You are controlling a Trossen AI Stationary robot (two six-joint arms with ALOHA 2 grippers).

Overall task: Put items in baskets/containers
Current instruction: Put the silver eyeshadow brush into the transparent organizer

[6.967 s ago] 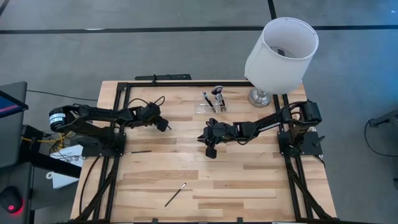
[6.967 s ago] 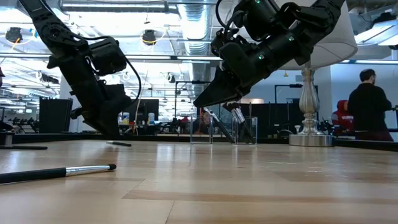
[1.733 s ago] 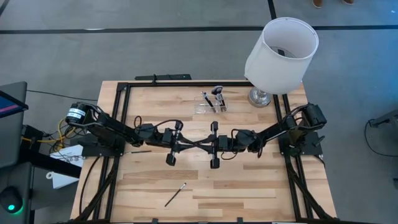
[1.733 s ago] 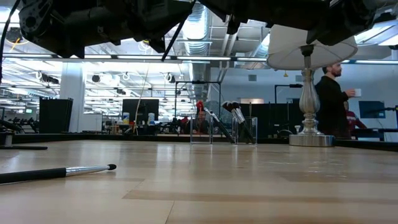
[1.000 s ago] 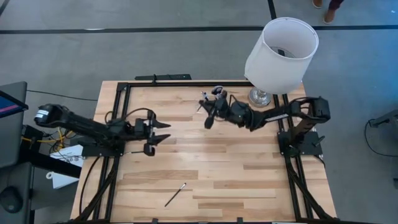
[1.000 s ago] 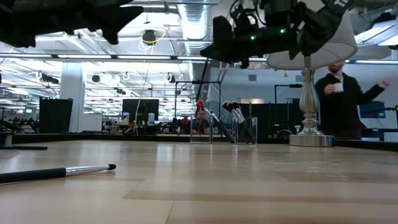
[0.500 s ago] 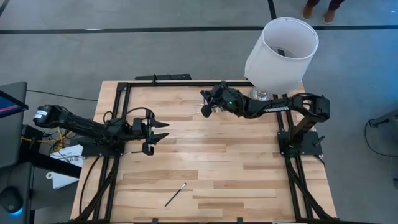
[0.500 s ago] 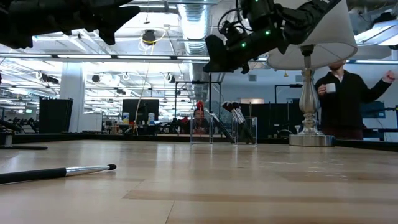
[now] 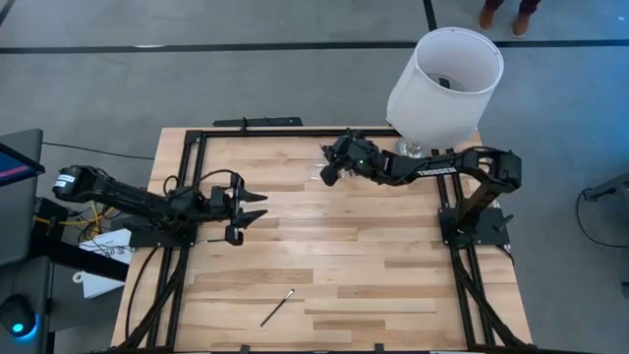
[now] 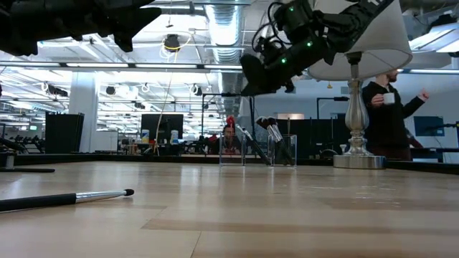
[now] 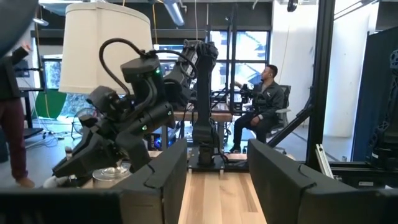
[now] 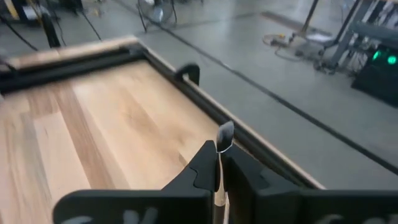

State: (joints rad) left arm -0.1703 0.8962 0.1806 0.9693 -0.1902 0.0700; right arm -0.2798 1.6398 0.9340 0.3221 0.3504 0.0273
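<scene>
Right arm stretched to table's far edge, right gripper (image 9: 330,171) raised, fingers pinched. Left arm raised at left side, left gripper (image 9: 250,207) spread wide.

Your table (image 9: 324,246) is pale blond wood in plank strips, framed in black rail. Both arms are matte black; the right gripper (image 9: 329,173) beside the lamp pinches a brush (image 12: 222,138) with a pale silver-grey tip. The lampshade (image 9: 444,86) is plain white on a silver base. The loose brush (image 9: 276,308), far from the lamp, has a black handle and silver ferrule.
</scene>
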